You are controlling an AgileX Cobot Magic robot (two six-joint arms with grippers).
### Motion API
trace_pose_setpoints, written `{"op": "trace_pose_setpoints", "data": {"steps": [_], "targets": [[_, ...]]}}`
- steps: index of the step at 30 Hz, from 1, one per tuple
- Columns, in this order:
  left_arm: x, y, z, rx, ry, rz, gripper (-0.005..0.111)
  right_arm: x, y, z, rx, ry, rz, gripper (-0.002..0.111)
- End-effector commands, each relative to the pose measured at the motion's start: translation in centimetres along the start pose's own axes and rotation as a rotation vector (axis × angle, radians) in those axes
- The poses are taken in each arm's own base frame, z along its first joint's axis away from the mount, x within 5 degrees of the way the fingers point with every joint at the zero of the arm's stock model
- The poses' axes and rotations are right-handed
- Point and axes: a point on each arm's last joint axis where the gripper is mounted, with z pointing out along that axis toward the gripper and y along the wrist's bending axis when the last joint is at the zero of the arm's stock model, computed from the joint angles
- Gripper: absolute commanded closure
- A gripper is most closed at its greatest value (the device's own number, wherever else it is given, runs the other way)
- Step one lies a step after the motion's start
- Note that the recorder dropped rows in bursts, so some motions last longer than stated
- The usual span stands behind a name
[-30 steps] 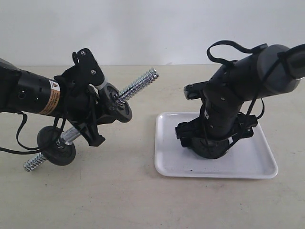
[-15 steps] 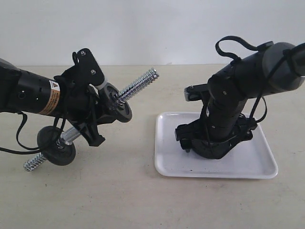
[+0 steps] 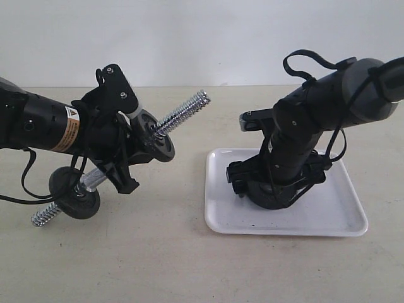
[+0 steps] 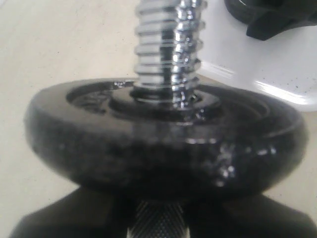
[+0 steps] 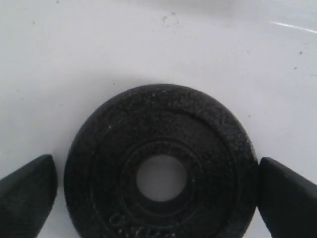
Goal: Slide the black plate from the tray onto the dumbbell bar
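A flat, matte, pale beige tabletop (image 3: 189,265) fills the lower part of the exterior view, its surface faintly mottled, with a few small dark specks and soft grey shadows lying on it. Its far edge runs as a straight horizontal line where it meets a plain, smooth, off-white wall (image 3: 202,38), evenly lit and slightly greyer toward the upper corners.

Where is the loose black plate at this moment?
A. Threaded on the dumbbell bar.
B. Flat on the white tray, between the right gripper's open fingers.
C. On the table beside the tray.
B: the right wrist view shows the black plate flat on the tray, the right gripper open around it.
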Motion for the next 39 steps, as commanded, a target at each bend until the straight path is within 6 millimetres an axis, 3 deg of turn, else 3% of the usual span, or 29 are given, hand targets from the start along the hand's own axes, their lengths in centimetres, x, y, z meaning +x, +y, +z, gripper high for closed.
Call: {"op": "trace_pose_setpoints", "data": {"steps": [1,30,39], "targets": [[-1.8,0.6,-1.6,-0.032,-0.074,-0.042,0.102,2.2,-0.5,3.3,0.053,0.138,-0.039,0.004],[-1.8,0.6,-1.6,-0.032,-0.074,-0.042,0.102,3.6,-1.1,2.7,0.127,0.31,0.002,0.004],[-1.8,0.6,-1.6,-0.032,-0.074,-0.042,0.102,3.3,-0.9,2.8,0.108,0.278,0.009,0.004]]}}
